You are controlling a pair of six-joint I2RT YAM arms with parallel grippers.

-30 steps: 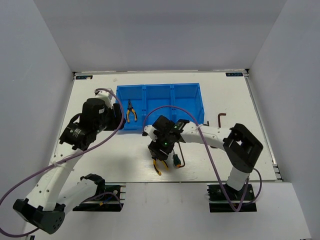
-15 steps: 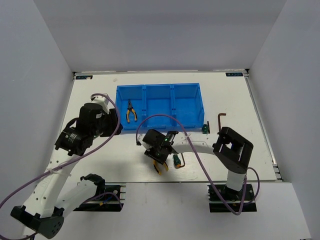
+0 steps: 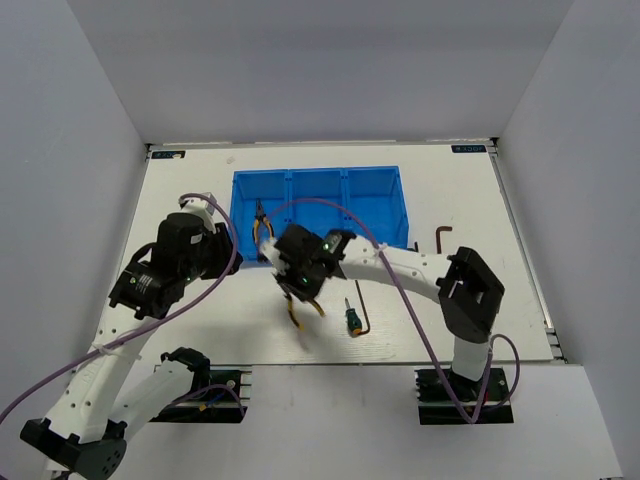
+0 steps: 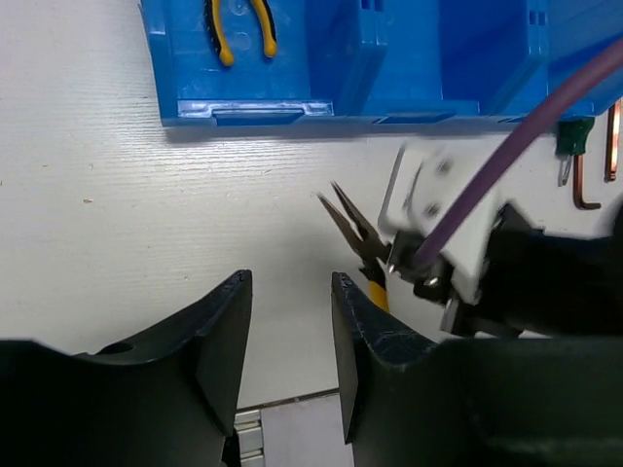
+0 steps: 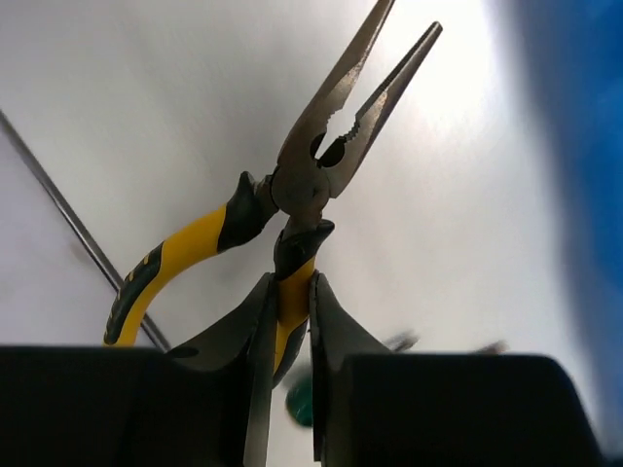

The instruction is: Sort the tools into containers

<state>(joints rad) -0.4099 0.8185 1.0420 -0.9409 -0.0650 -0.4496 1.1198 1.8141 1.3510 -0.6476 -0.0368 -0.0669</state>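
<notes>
The blue three-compartment tray (image 3: 372,203) stands at the back of the table. One yellow-handled pliers (image 3: 262,226) lies in its left compartment, also in the left wrist view (image 4: 239,23). My right gripper (image 3: 300,292) is shut on one handle of the second pliers (image 5: 321,165), held above the table just in front of the tray's left end, nose up. A green screwdriver (image 3: 351,319) and a thin hex key (image 3: 364,312) lie on the table to its right. A second hex key (image 3: 443,238) lies right of the tray. My left gripper (image 4: 290,321) is open and empty, left of the held pliers.
Purple cables loop over both arms. A second green screwdriver (image 4: 574,136) lies by the tray's right front corner, seen in the left wrist view. The table's front edge is well clear of the left gripper.
My right gripper has lifted the pliers off the table and carried them left and back toward the tray. The screwdriver and hex key stayed put. The left arm shifted slightly.
</notes>
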